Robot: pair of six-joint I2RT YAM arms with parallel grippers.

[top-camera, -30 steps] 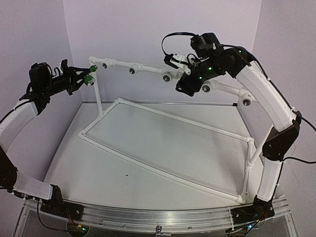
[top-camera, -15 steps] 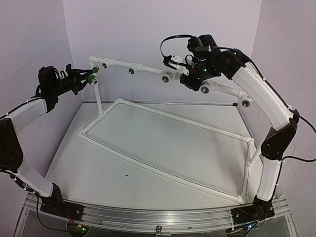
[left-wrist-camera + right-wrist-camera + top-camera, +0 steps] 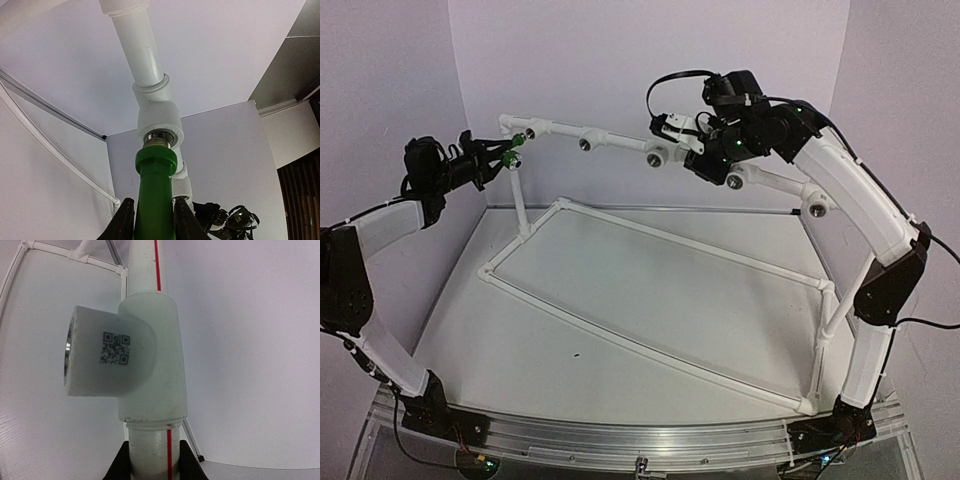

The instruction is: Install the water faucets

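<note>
Evidently early on: the left gripper (image 3: 152,216) pinches one green faucet (image 3: 155,192), its threads at a tee socket (image 3: 159,124) mouth; the right gripper (image 3: 155,457) clamps the white pipe (image 3: 144,270); remaining sockets (image 3: 587,144) gape empty.

A white tee fitting (image 3: 150,355) fills the middle, its side branch pointing left and ending in a metal-rimmed socket (image 3: 66,356). A QR code (image 3: 116,347) sits on that branch. A white pipe (image 3: 142,270) with a thin red line (image 3: 158,265) runs straight above and below the tee. Just below the tee, the dark fingers (image 3: 122,462) of the right tool (image 3: 152,460) press both sides of the pipe. Up-left of the tee, a thin pipe frame (image 3: 75,255) lies on the tabletop (image 3: 40,430).
</note>
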